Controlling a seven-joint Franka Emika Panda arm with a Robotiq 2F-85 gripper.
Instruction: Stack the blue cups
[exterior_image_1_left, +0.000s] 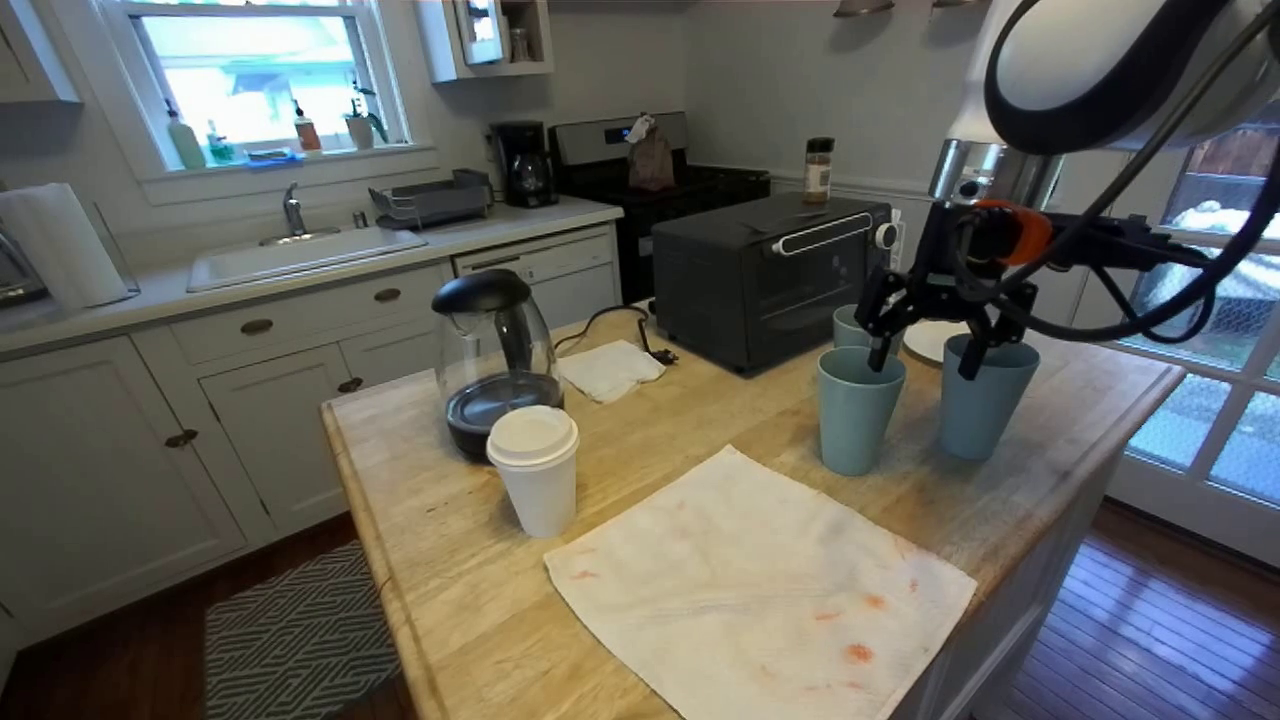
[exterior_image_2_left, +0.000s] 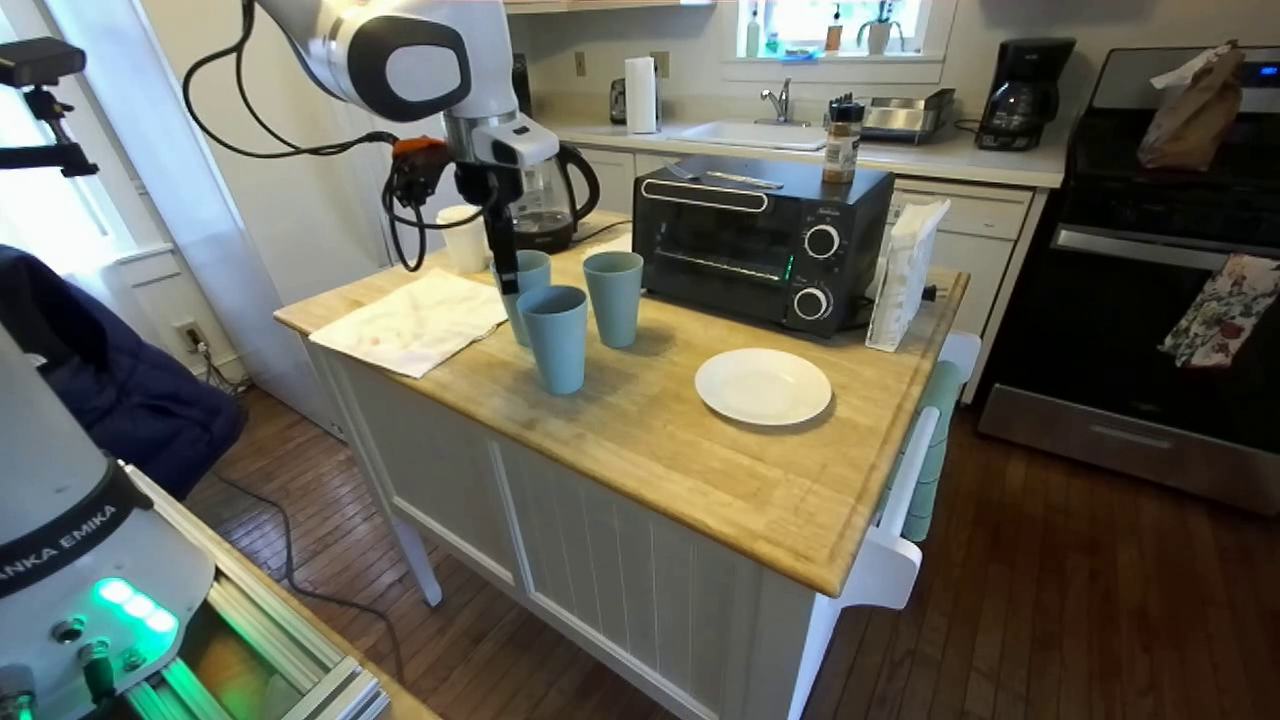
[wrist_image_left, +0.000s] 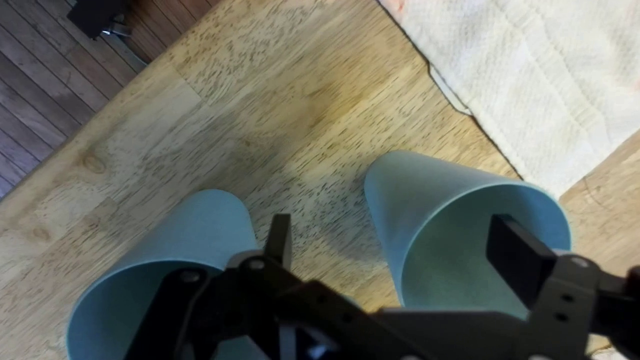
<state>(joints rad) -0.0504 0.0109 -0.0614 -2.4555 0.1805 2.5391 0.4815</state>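
Observation:
Three blue cups stand upright and apart on the wooden table. The cup nearest the cloth (exterior_image_1_left: 858, 425) also shows in an exterior view (exterior_image_2_left: 536, 272) and the wrist view (wrist_image_left: 410, 187). The cup nearest the table edge (exterior_image_1_left: 985, 410) also shows in an exterior view (exterior_image_2_left: 557, 345) and the wrist view (wrist_image_left: 205, 232). The third cup (exterior_image_2_left: 614, 300), by the oven, is partly hidden (exterior_image_1_left: 850, 326). My gripper (exterior_image_1_left: 925, 362) is open and empty above the cups. In the wrist view (wrist_image_left: 395, 237), one finger overlaps the cloth-side cup's mouth; the other is between two cups. Fingertip depth is unclear.
A black toaster oven (exterior_image_1_left: 770, 280) stands behind the cups. A white plate (exterior_image_2_left: 763, 388) lies on the table. A white cloth (exterior_image_1_left: 760, 590) lies in front of the cups. A lidded white cup (exterior_image_1_left: 540, 485) and glass carafe (exterior_image_1_left: 500, 395) stand at the far end.

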